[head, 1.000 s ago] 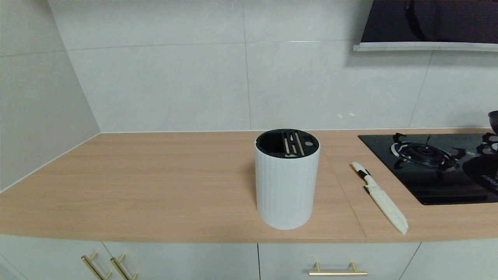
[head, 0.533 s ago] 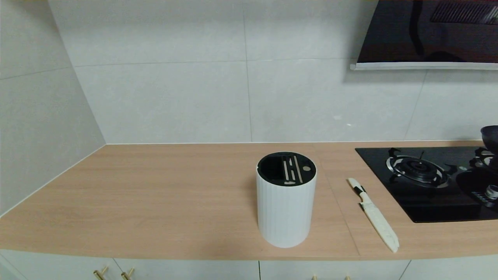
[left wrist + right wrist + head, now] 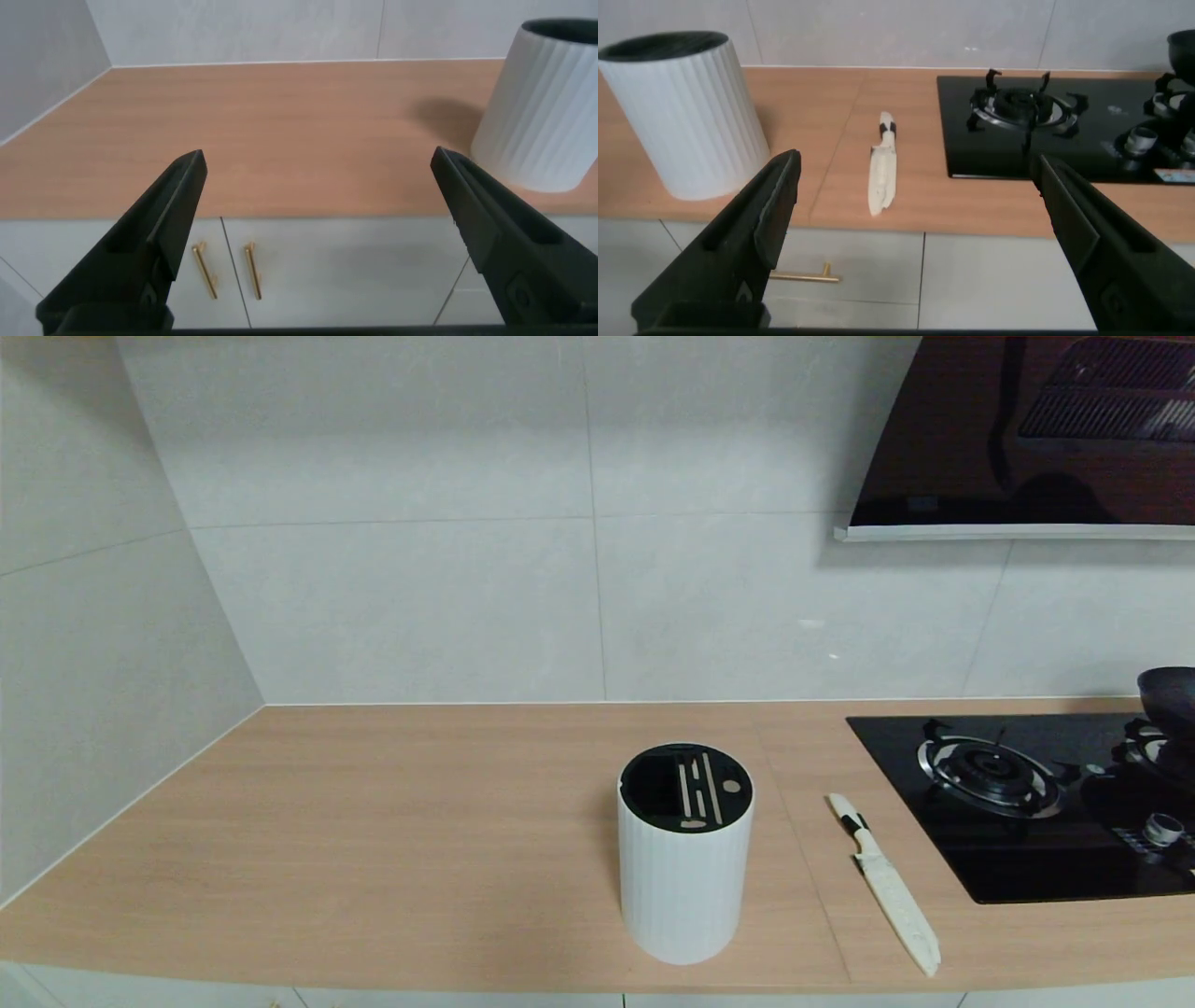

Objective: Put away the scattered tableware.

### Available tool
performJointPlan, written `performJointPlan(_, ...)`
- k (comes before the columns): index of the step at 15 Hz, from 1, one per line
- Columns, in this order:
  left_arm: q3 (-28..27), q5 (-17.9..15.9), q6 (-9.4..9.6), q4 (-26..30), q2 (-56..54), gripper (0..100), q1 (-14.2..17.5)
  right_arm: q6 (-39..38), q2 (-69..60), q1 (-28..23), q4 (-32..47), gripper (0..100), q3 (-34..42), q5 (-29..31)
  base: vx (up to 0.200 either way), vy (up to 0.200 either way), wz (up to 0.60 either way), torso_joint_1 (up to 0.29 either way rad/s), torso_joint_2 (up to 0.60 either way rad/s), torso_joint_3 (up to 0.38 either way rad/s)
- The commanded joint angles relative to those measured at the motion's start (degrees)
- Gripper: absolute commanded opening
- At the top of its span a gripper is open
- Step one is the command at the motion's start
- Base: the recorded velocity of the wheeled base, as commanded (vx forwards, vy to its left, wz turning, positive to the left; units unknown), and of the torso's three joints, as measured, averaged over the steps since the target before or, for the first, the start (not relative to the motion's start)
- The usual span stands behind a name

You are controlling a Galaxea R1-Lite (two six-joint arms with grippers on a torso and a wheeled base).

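The right tool (image 3: 917, 168) hangs before the bench (image 3: 813, 191), its fingers (image 3: 738, 252) spread wide. On the bench a white knife (image 3: 882, 173) lies between the ribbed white holder (image 3: 687, 112) and the black hob (image 3: 1046, 131) — handle far, blade tip near the front edge.

A table (image 3: 420, 859) runs left to right along a wall (image 3: 420, 597). A cylindrical holder (image 3: 684, 868) stands upright near the table's near edge, right of centre. To its right, apart from it, a knife (image 3: 884, 884) lies flat with its handle far and its tip near. Further right is a hob (image 3: 1018, 803), with a hood (image 3: 1027, 439) above it. The left tool (image 3: 318, 161) sits before the near edge, left of the holder. The right tool (image 3: 917, 161) faces the knife.
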State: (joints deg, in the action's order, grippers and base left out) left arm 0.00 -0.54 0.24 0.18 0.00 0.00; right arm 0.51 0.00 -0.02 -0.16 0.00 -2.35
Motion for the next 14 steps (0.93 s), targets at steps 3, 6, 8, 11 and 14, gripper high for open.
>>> performJointPlan(3,0.00,0.01,0.02,-0.01,0.00,100,0.00,0.02,0.00,0.02,-0.02,100,0.00,-0.02,0.000,0.000,0.00,0.022,-0.04,-0.024)
performJointPlan(6,0.00,0.01,0.02,-0.01,0.00,100,0.00,0.02,0.00,0.02,-0.02,100,0.00,-0.02,0.000,0.000,0.00,0.000,0.00,0.000)
performJointPlan(8,0.00,0.01,0.02,-0.01,0.00,100,0.00,-0.07,0.00,-0.06,-0.02,100,0.00,-0.02,0.000,0.000,0.00,0.000,0.00,0.000)
performJointPlan(11,0.00,0.01,0.02,-0.01,0.00,100,0.00,-0.07,0.00,-0.06,-0.02,100,0.00,-0.02,0.000,0.000,0.00,0.000,0.00,0.000)
performJointPlan(14,0.00,0.01,0.02,-0.01,0.00,100,0.00,-0.07,0.00,-0.06,-0.02,100,0.00,-0.02,0.000,0.000,-0.20,-0.001,0.00,-0.001)
